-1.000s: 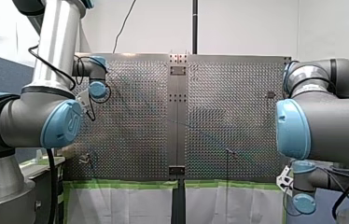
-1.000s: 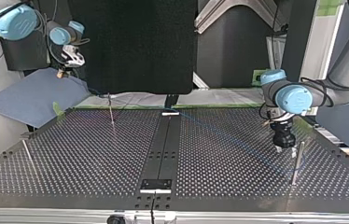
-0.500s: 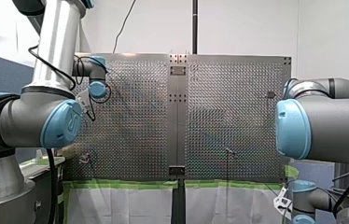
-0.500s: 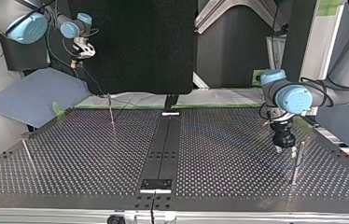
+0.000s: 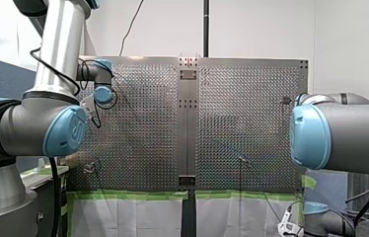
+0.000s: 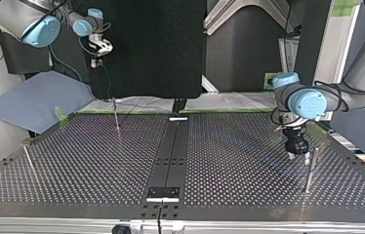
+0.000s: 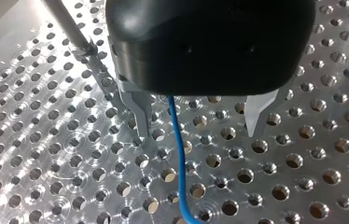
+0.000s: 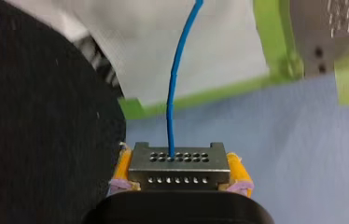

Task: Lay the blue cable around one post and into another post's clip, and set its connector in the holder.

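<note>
Right jaws clamped on connector (image 8: 178, 164), upper left of top view; shifted rightward over last second, beyond desk (image 6: 249, 161) far edge. Blue cable (image 7: 178, 154) runs loose between left jaws, spread open, beside post (image 6: 310, 168) at right. Routing likely just starting.

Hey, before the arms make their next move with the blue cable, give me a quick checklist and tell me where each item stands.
1. Grip on connector by right gripper: ok, yellow pads shut on it.
2. Slack: blue cable runs free through left gripper: ok, gripper open.
3. Clearance of left gripper from nearby post: ok, beside it and apparently apart.
4. Routing around the thin post nearest right gripper: cannot tell.
5. Seating of connector: not ok, held in the air off the table.
</note>
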{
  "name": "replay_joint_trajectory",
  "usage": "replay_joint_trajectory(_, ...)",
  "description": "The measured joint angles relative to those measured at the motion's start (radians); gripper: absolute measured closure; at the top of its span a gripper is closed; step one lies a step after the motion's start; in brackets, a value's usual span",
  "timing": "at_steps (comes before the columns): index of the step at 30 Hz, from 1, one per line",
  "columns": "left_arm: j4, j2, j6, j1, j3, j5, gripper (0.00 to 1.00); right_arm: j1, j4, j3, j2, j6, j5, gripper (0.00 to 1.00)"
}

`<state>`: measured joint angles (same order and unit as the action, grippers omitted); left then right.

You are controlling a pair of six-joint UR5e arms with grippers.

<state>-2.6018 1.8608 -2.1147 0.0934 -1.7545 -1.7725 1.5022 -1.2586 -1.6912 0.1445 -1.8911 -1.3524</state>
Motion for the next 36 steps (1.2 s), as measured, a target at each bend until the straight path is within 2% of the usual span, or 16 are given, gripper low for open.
replay_joint_trajectory(5,0.0,0.0,-0.001,0.0,0.0,0.0,0.0,0.047,0.036,0.0,0.052,-0.009,0.051,1.0)
replay_joint_trajectory(7,0.0,0.0,-0.002,0.002,0.0,0.0,0.0,0.055,0.055,0.0,0.072,-0.013,0.059,1.0)
replay_joint_trajectory(11,0.0,0.0,-0.004,0.004,0.0,0.0,0.0,0.06,0.101,0.0,0.121,-0.018,0.05,1.0)
replay_joint_trajectory(13,0.0,0.0,-0.005,0.004,0.0,0.0,0.0,0.06,0.123,0.0,0.142,-0.024,0.046,1.0)
replay_joint_trajectory(16,0.0,0.0,-0.005,0.004,0.0,0.001,0.0,0.057,0.154,-0.001,0.174,-0.043,0.043,1.0)
replay_joint_trajectory(21,0.0,0.0,-0.009,0.004,0.0,0.003,0.0,0.044,0.17,-0.02,0.224,-0.083,0.038,1.0)
replay_joint_trajectory(25,0.0,0.0,-0.011,0.005,0.0,0.003,0.0,0.031,0.15,-0.054,0.268,-0.098,0.032,1.0)
replay_joint_trajectory(31,0.0,0.0,-0.011,0.005,0.0,0.003,0.0,0.014,0.089,-0.113,0.334,-0.14,0.022,1.0)
replay_joint_trajectory(36,0.0,0.0,-0.011,0.005,0.0,0.003,0.0,0.002,0.072,-0.143,0.38,-0.15,0.022,1.0)
